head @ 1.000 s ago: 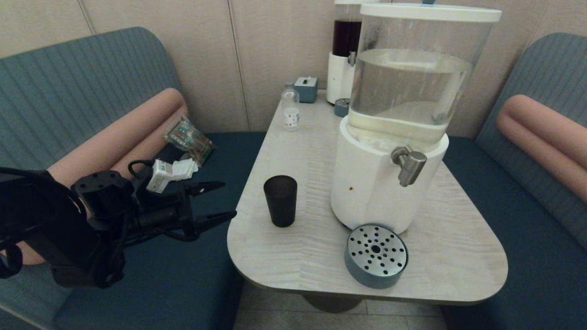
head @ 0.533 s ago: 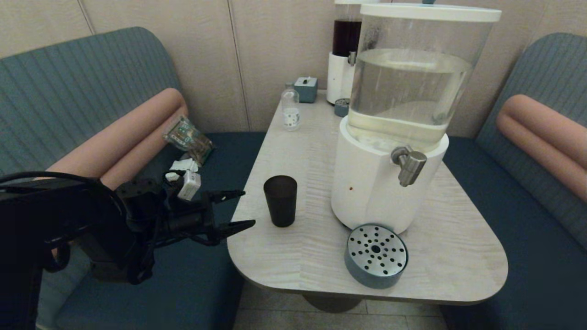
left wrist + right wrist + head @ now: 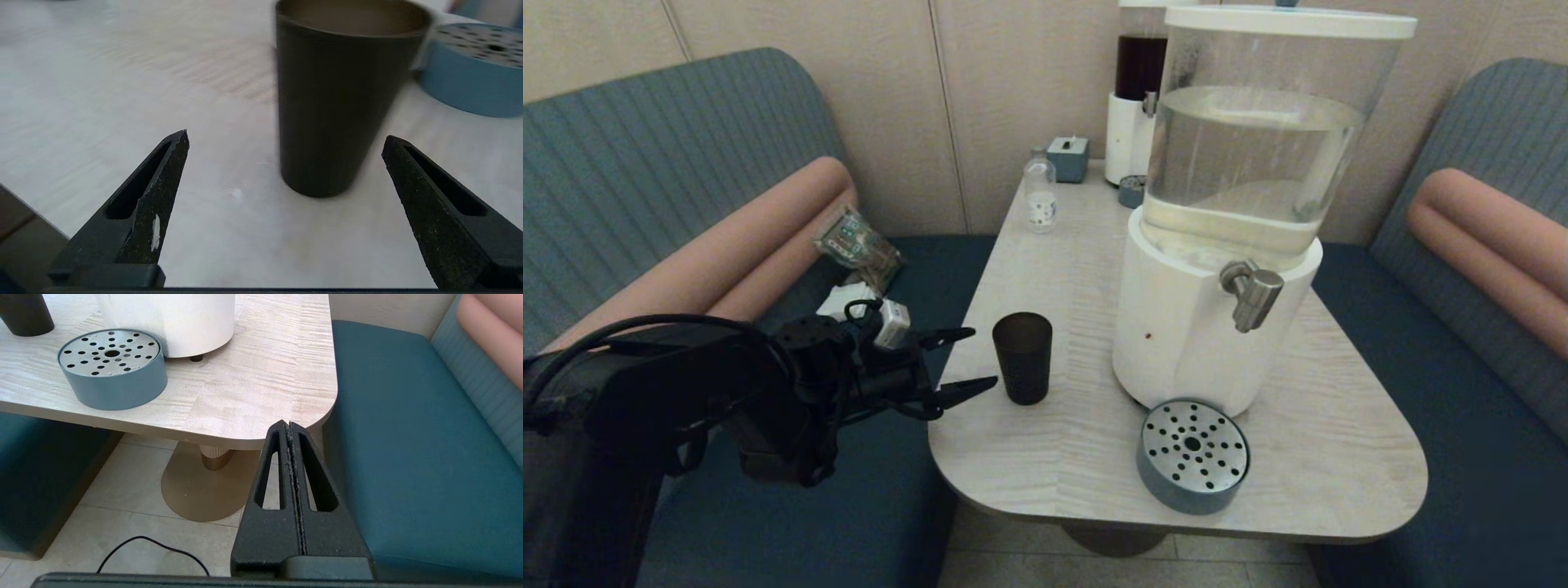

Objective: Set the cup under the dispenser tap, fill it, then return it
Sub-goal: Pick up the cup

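Tabletop cup [image 3: 1022, 357] just beyond left gripper's [image 3: 976, 358] spread jaws.

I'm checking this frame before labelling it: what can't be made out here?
- Cup contents: head view looks side-on at dark walls; the left wrist view cuts off its rim.
- Bottle label print: too small in the head view.
- Right gripper: outside the head view, so its place is unclear.

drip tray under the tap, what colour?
The round drip tray has a blue-grey wall and a perforated silver metal top; the right wrist view shows it best.
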Robot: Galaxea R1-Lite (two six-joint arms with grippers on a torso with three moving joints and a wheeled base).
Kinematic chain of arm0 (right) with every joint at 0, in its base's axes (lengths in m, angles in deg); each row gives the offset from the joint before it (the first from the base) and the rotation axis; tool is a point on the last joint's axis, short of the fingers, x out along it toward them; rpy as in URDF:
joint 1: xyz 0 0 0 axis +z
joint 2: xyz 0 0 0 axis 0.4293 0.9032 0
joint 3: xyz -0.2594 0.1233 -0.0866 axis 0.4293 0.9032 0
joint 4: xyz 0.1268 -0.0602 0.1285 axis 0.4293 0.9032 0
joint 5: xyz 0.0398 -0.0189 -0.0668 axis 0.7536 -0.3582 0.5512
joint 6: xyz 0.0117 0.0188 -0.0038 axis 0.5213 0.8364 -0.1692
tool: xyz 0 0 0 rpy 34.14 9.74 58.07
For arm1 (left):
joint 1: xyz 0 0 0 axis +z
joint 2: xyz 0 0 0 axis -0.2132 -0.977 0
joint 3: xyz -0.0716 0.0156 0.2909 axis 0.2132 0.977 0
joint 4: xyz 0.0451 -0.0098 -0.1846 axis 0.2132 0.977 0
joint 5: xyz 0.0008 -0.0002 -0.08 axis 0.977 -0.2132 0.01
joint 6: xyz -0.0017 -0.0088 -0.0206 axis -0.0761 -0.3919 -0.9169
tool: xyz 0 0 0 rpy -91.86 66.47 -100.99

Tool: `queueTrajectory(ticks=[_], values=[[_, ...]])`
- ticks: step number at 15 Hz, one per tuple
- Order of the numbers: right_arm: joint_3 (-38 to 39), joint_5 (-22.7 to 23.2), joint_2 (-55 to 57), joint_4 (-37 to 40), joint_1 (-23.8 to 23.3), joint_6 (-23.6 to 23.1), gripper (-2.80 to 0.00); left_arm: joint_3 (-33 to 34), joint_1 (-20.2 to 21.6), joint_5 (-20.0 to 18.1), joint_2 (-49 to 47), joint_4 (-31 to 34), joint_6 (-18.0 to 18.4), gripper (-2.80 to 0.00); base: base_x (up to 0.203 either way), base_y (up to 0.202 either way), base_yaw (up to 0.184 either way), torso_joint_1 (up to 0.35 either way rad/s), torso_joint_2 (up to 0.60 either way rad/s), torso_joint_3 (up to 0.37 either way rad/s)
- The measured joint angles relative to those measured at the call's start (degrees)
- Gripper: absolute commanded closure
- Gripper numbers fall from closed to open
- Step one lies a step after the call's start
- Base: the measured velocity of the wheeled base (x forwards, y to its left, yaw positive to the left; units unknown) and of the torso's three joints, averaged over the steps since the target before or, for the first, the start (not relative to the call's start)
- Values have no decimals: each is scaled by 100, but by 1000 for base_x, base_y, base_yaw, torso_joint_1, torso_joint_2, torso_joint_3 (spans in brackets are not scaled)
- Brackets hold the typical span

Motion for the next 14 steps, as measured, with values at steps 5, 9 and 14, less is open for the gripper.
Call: queueTrajectory(ticks=[5,9,14], values=[[0,-2,0,0,-4,-2,0,-464,-423,333,-277,0,-191,-280,0,0,0,0,0,0],[0,0,0,0,-2,-2,0,-684,-698,492,-343,0,-328,-280,0,0,0,0,0,0],[0,-2,0,0,-2,-4,0,-1082,-793,659,-487,-1,-477,-280,0,0,0,0,0,0]])
